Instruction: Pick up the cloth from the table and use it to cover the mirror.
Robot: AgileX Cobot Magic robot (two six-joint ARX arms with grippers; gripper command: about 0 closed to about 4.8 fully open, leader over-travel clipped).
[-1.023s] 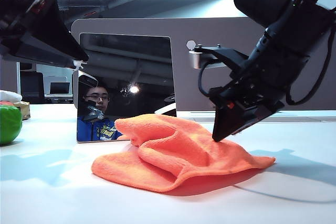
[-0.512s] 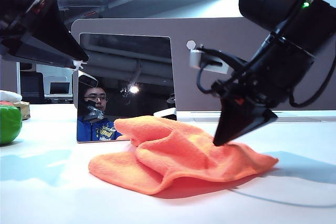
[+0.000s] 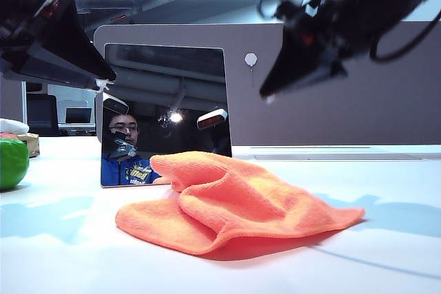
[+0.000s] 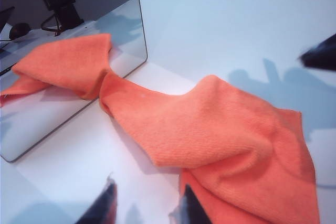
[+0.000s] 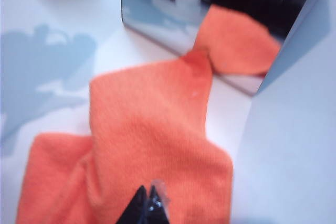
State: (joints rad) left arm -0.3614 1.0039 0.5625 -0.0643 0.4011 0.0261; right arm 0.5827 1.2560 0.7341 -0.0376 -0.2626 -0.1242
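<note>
The orange cloth [image 3: 234, 201] lies crumpled on the white table [image 3: 62, 239], one corner against the foot of the mirror [image 3: 165, 115]. My right gripper [image 3: 267, 94] hangs well above the cloth, shut, with nothing between its fingers. In the right wrist view its tips [image 5: 149, 196] are pressed together over the cloth [image 5: 152, 140], with the mirror [image 5: 173, 19] beyond. My left gripper [image 3: 105, 79] is up by the mirror's upper left corner. In its wrist view it [image 4: 148, 203] stands open and empty above the cloth's [image 4: 210, 129] edge, beside the mirror [image 4: 31, 124].
A green round object [image 3: 12, 162] and a small brown item [image 3: 31, 144] sit at the far left of the table. A grey-brown desk partition [image 3: 344, 101] stands behind the mirror. The right gripper's dark tip [image 4: 320, 56] shows in the left wrist view.
The right gripper has shut on nothing and risen from the cloth's top to well above it. The cloth shifted slightly and stays on the table. The left arm has not moved.
</note>
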